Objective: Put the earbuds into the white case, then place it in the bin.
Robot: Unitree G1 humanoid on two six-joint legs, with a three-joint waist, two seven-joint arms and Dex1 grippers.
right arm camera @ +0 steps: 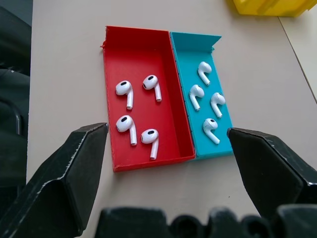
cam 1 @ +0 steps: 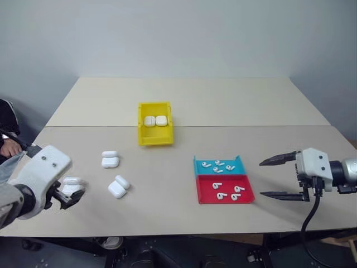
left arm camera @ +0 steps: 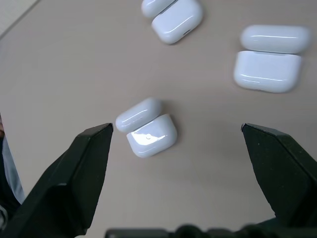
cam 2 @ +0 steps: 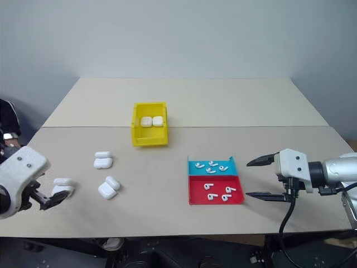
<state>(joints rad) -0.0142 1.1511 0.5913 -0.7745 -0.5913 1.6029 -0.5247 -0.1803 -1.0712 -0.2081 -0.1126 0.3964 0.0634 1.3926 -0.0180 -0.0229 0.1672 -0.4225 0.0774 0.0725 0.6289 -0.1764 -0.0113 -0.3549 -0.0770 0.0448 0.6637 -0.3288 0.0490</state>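
**Eight earbuds loose, three cases waiting open**

Eight earbuds lay loose in two shallow trays near the front right of the table: four in the red tray and four in the teal tray, the two trays touching along one long side, red nearer the front edge. My right gripper hung just beside them on the right-edge side, pointing across toward them, fingers spread wide and holding nothing. In the right wrist view both trays sat squarely between the fingers, so I judged that arm far the nearer one for picking a bud; most stems ran roughly along the trays' long sides.

Three white cases stood open on the front left part of the table, lids flipped back. One open case lay close to the front left corner, and my left gripper was right over it, tilted down, fingers wide apart and clamped on nothing. In the left wrist view that case sat between the fingers but nearer one of them, its lid-to-body axis lying slantwise to the gap. The second open case and the third open case sat further in toward the middle, near each other but apart.

One yellow bin stood at mid-table, back from both grippers, with two closed cases side by side inside it. I reckoned the left arm had the shorter carry to it.

At the left edge a person's hand showed.
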